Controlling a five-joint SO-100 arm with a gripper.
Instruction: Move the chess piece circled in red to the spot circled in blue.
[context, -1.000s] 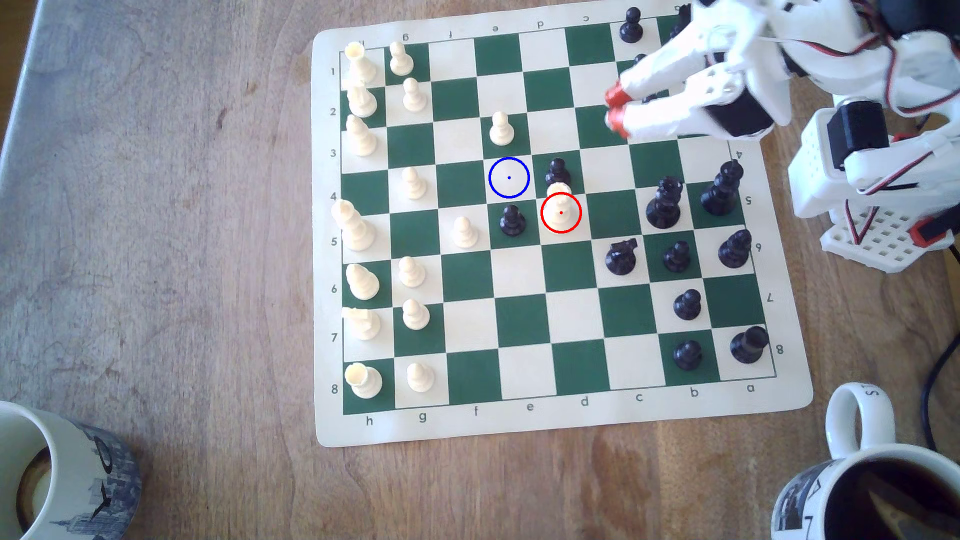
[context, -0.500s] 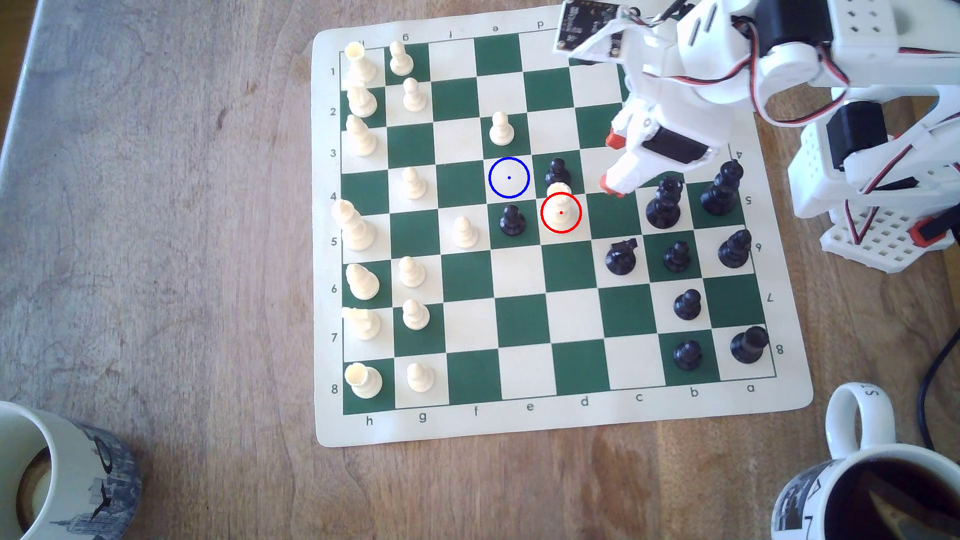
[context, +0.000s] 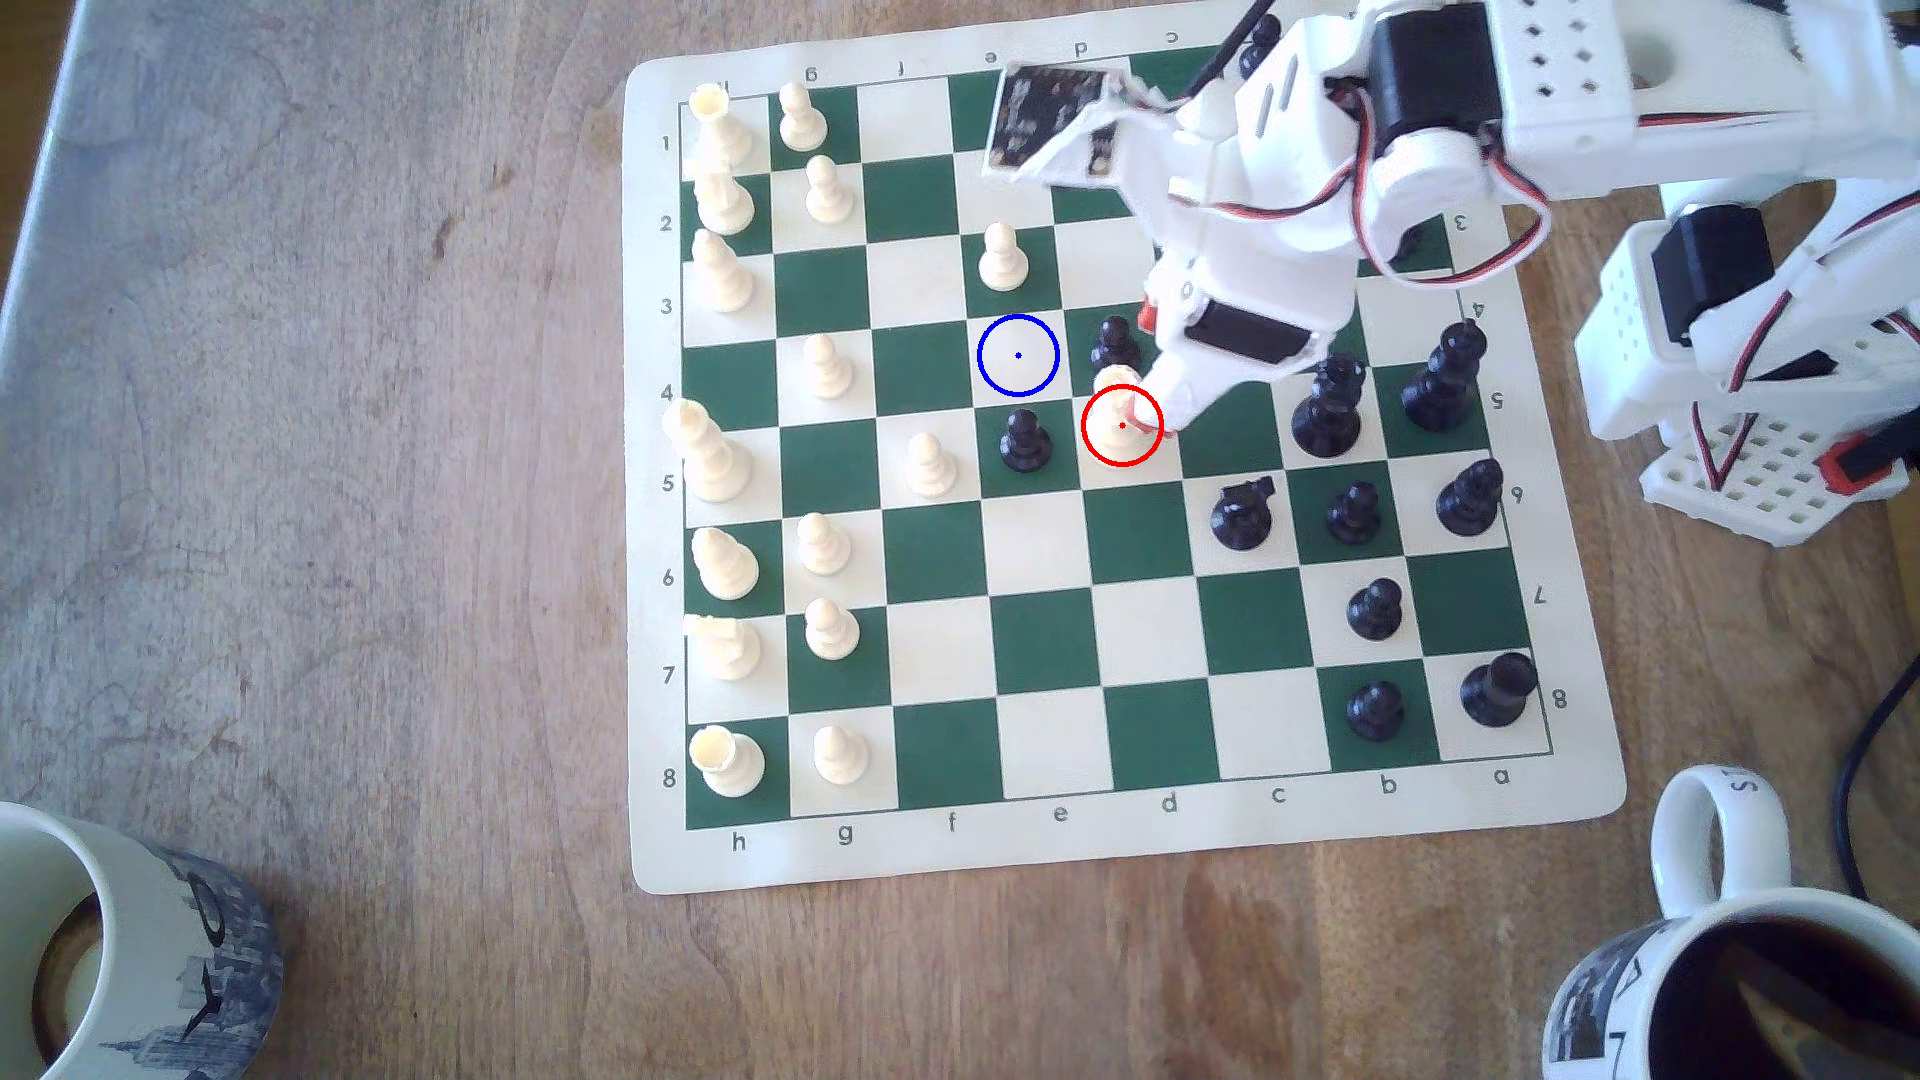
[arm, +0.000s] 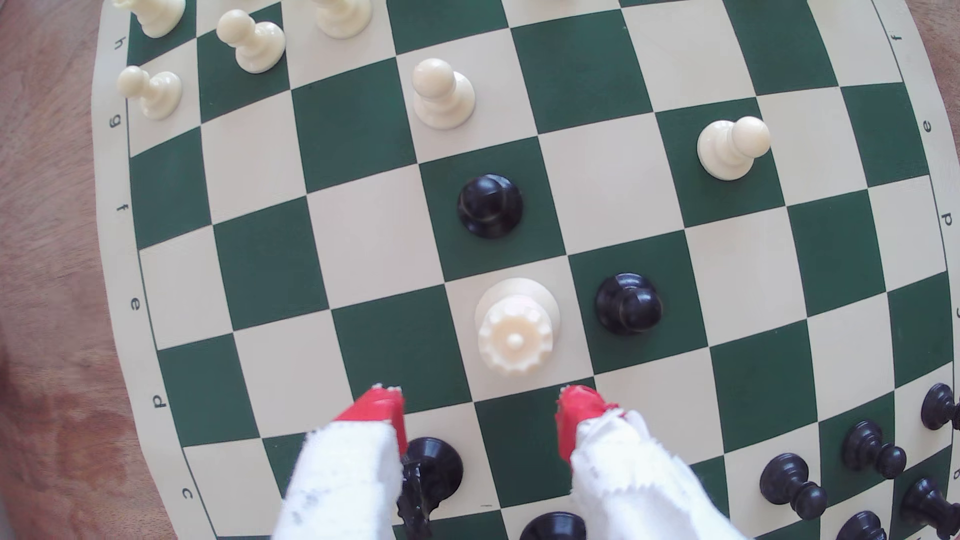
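The chess piece (context: 1120, 415) stands on its cream square inside the red ring, upright, with a black pawn (context: 1114, 343) on the green square just behind it. The gripper (arm: 485, 410) hangs close above it with its red-tipped jaws wide apart, holding nothing. The spot (context: 1018, 355) with the blue ring is one square away, corner to corner, on the green and cream board (context: 1049, 852)
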